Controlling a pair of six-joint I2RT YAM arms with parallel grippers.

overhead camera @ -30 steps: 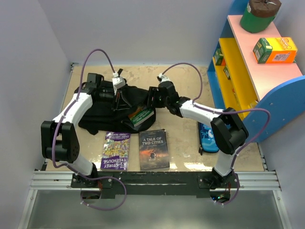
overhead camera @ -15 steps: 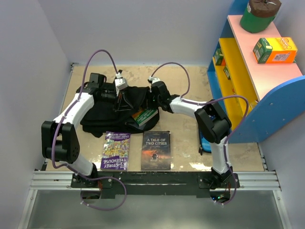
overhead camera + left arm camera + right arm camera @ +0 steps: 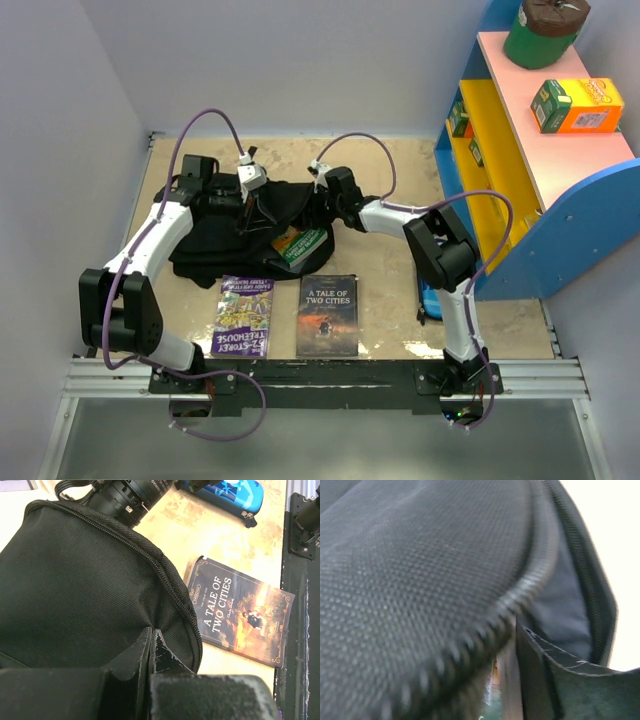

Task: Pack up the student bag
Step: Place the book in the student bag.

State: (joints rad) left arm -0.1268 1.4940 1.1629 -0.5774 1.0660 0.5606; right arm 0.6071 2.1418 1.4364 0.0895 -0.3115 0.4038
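The student bag, a black fabric backpack, lies at the back left of the table. My left gripper is shut on its upper flap and holds the flap lifted; in the left wrist view the jaws pinch the black fabric. A green book sticks partly out of the bag's opening. My right gripper is at the opening's right edge. In the right wrist view the zipper edge and grey lining fill the frame. Only one finger shows.
A purple Treehouse book and A Tale of Two Cities lie flat in front of the bag. A blue pencil case lies behind the right arm. A yellow and blue shelf stands on the right.
My right arm has swung left and folded in, bringing its gripper against the bag's opening. The left gripper still holds the flap, shifted slightly. The green book sits a little deeper.
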